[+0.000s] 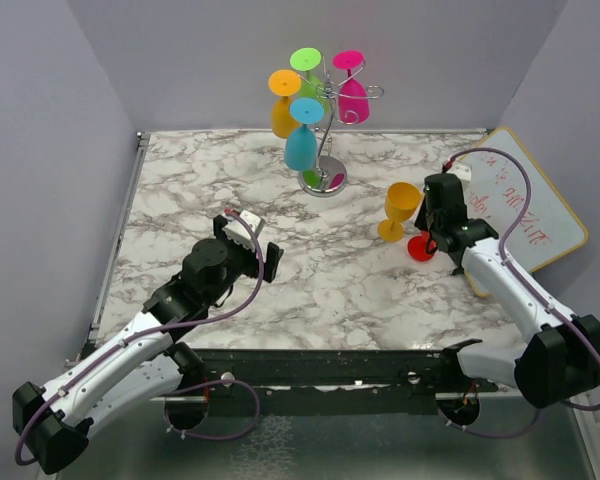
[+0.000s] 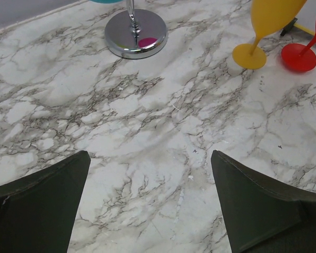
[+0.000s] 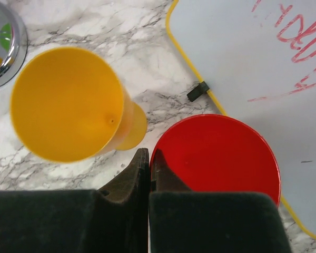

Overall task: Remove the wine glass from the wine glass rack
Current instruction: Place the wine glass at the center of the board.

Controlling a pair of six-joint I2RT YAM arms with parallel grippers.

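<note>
The wine glass rack [image 1: 326, 150], a thin silver wire stand on a round shiny base [image 2: 136, 33], stands at the back middle of the marble table. Orange [image 1: 284, 100], green [image 1: 307, 65], pink [image 1: 352, 92] and teal [image 1: 301, 138] wine glasses hang upside down from it. A yellow wine glass [image 1: 401, 208] stands upright to its right. Beside that stands a red wine glass [image 3: 221, 158], also upright. My right gripper [image 3: 150, 158] is shut on its rim, one finger inside the bowl and one outside. My left gripper [image 2: 150, 158] hangs open and empty over bare marble, left of centre.
A whiteboard [image 1: 532, 215] with a yellow frame and red writing lies at the table's right edge, just to the right of the red glass. Grey walls close in the table at the back and both sides. The yellow glass [image 3: 68, 103] stands close to my right fingers.
</note>
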